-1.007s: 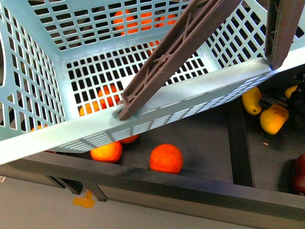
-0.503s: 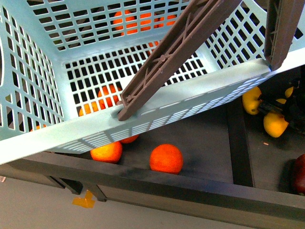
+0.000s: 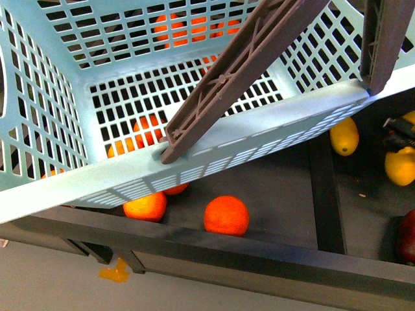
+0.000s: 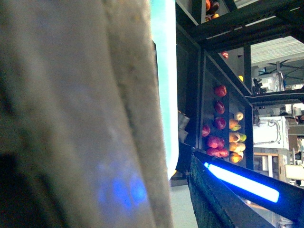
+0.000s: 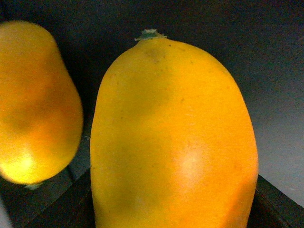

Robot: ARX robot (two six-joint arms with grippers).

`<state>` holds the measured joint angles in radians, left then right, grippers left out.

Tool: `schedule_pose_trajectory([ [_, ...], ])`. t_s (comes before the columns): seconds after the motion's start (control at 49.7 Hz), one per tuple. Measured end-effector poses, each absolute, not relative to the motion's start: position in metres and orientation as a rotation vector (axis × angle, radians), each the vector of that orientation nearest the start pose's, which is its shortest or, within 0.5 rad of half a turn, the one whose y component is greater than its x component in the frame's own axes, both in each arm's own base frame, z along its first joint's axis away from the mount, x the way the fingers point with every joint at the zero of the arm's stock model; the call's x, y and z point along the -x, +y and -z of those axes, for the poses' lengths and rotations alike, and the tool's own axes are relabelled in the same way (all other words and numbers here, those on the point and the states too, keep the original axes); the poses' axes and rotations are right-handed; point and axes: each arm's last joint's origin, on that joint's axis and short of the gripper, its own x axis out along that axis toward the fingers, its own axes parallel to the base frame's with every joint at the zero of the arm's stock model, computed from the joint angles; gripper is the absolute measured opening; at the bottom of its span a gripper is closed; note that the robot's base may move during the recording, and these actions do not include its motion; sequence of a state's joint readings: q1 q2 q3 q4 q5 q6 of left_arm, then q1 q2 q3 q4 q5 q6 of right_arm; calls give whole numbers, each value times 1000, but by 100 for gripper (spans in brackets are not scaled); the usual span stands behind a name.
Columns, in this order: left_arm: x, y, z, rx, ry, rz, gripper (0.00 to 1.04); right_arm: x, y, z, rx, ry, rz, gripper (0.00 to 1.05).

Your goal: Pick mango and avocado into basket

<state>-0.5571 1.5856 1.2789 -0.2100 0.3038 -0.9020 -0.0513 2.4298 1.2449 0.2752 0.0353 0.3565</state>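
The teal basket [image 3: 194, 155] hangs tilted and fills the upper front view, with its brown handles [image 3: 240, 71] raised. My left gripper [image 4: 142, 199] is shut on the basket handle [image 4: 71, 114], which blurs most of the left wrist view beside the teal rim [image 4: 164, 71]. My right gripper [image 3: 397, 139] is at the right edge of the front view, shut on the mango [image 3: 401, 165]. That mango fills the right wrist view [image 5: 173, 137], and my fingers are partly hidden behind it. No avocado is in view.
A second mango [image 3: 344, 136] lies on the dark shelf, and one shows beside the held one [image 5: 35, 99]. Oranges [image 3: 226, 215] lie below the basket and more show through its lattice. A red apple [image 3: 407, 236] is at the right edge. Further fruit shelves [image 4: 218, 123] stand behind.
My right gripper has moved right, toward the frame edge, carrying the mango away from the second mango. The basket and left arm have not moved.
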Motion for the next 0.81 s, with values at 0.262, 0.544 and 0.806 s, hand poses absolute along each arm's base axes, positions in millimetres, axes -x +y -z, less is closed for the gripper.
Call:
schedule_pose_trajectory([
  [0.262, -300, -197, -303, 758, 865, 541, 28, -373, -41, -89, -364, 730, 166, 61],
  [0.544, -300, -197, -303, 758, 865, 541, 28, -297, -21, -204, -323, 559, 24, 61],
  [0.806, -300, -197, -303, 758, 865, 541, 28, -266, 31, -282, -304, 353, -126, 61],
])
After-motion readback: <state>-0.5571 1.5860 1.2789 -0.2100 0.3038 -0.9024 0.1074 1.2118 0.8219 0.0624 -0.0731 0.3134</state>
